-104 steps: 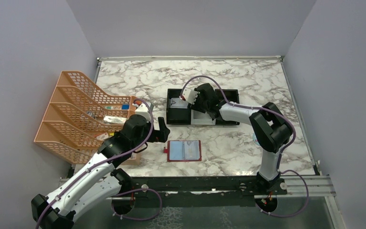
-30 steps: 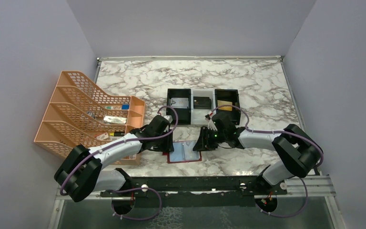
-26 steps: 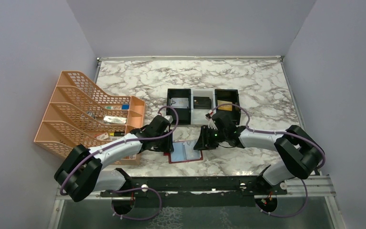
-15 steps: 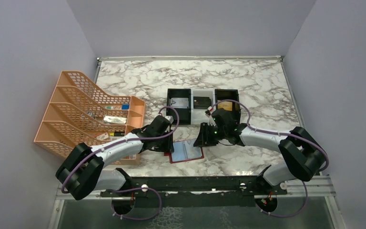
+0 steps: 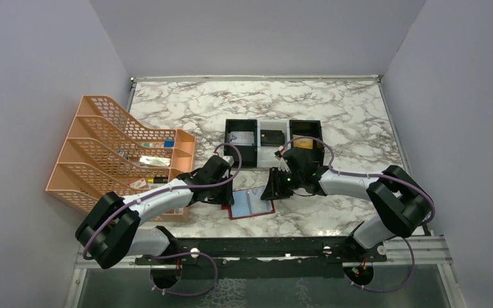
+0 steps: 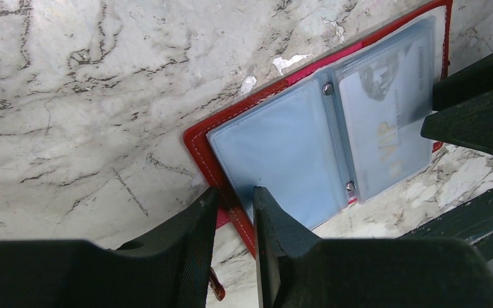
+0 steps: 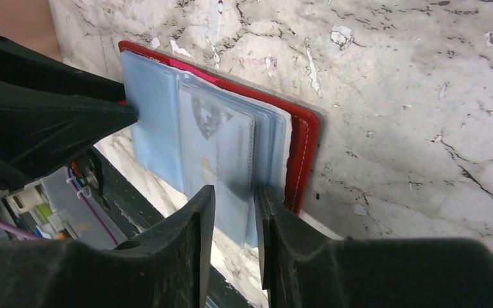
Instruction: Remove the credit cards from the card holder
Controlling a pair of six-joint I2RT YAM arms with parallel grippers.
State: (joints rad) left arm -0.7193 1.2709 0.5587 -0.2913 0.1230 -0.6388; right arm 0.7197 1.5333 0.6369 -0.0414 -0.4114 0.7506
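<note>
The card holder (image 5: 250,204) lies open on the marble, red border round pale blue panels (image 6: 282,147). A silvery-white credit card (image 6: 385,122) sits in its right sleeve (image 7: 215,154). My left gripper (image 5: 226,192) (image 6: 231,192) is down at the holder's left edge, jaws a narrow gap apart astride the red border. My right gripper (image 5: 271,189) (image 7: 234,189) is at the right edge (image 7: 302,154). Its jaws stand slightly apart, the fanned sleeves' near end between them. Silvery (image 5: 241,138), black (image 5: 271,136) and gold (image 5: 303,144) cards lie in the tray.
The black-and-white three-compartment tray (image 5: 231,157) stands just behind the holder. An orange file rack (image 5: 115,154) with small items fills the left side. The table's front edge and a black rail (image 5: 263,247) run close below the holder.
Both arms came down from the tray and from the holder's left to its two edges. In the last second both jaws narrowed, and the holder turned slightly.
</note>
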